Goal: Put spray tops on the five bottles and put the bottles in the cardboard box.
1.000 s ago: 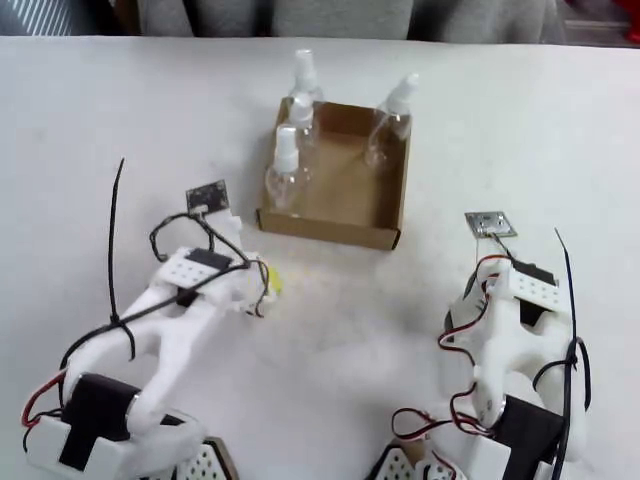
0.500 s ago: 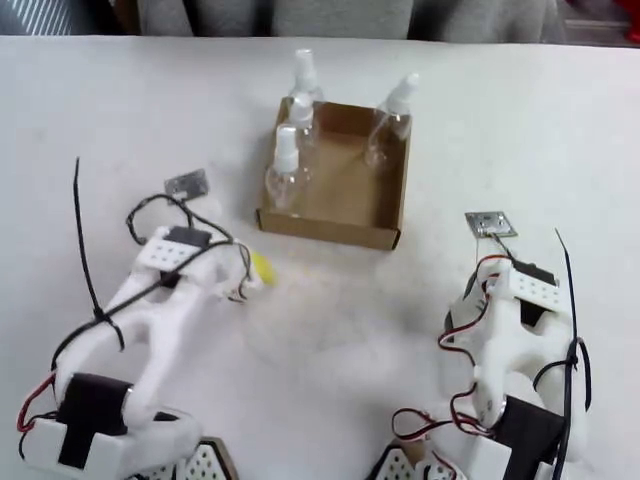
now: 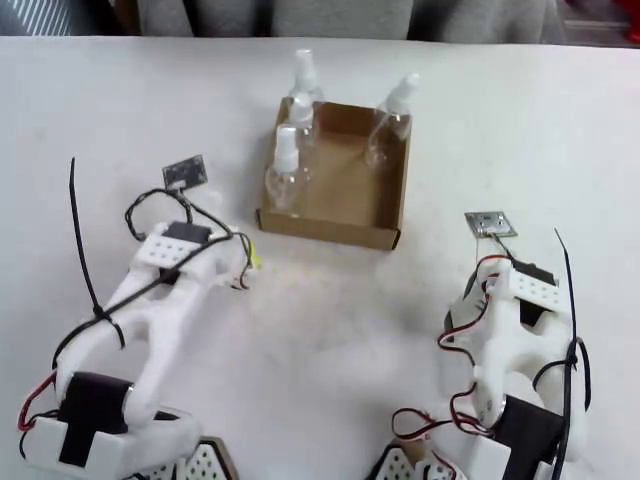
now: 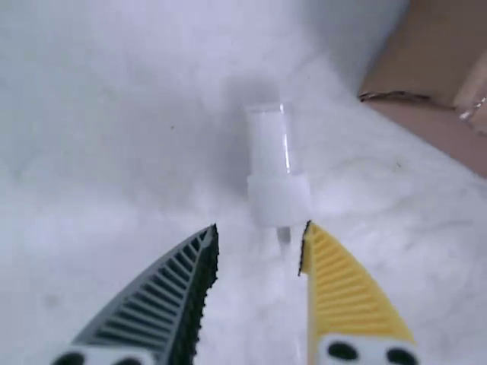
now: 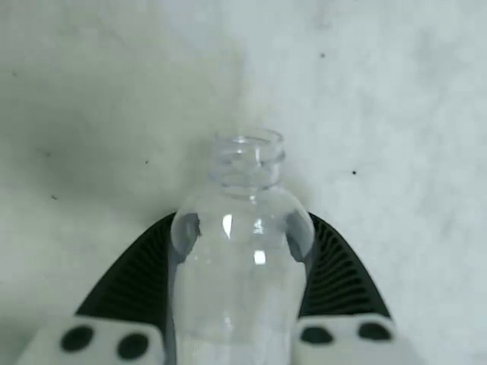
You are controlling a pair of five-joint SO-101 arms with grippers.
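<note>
Left gripper (image 4: 255, 237): the fingers (image 4: 335, 289) stand apart, one grey and one yellow. They straddle the thin stem of a loose spray top (image 4: 275, 171) and grip nothing. The spray top lies flat on the table (image 4: 99, 114), just off the cardboard box (image 4: 437, 72) at its near-left corner, with its collar just beyond the fingertips.

Right gripper (image 5: 242, 224): the fingers (image 5: 338, 277) are clamped on the shoulders of a clear bottle (image 5: 242, 258) whose neck is open and untopped. It is held apart from the box, off its near-right corner.

Four topped bottles (image 3: 285, 170) stand at the box's far and left sides. Whether the rearmost is inside cannot be told.

Assessment: the step in hand is the pickup of the last top.
- **Grip point:** the left gripper should advance until its pads bracket the collar, since the stem looks too slender to hold without pivoting.
- **Closing:** it should close squarely and then lift clear of the table.
- **Orientation:** the top will likely need turning stem-down before it meets the neck.
- **Bottle:** the right grip should hold the bottle steady and upright.
- **Principal risk:** the stem catches the rim of the neck instead of entering it.
</note>
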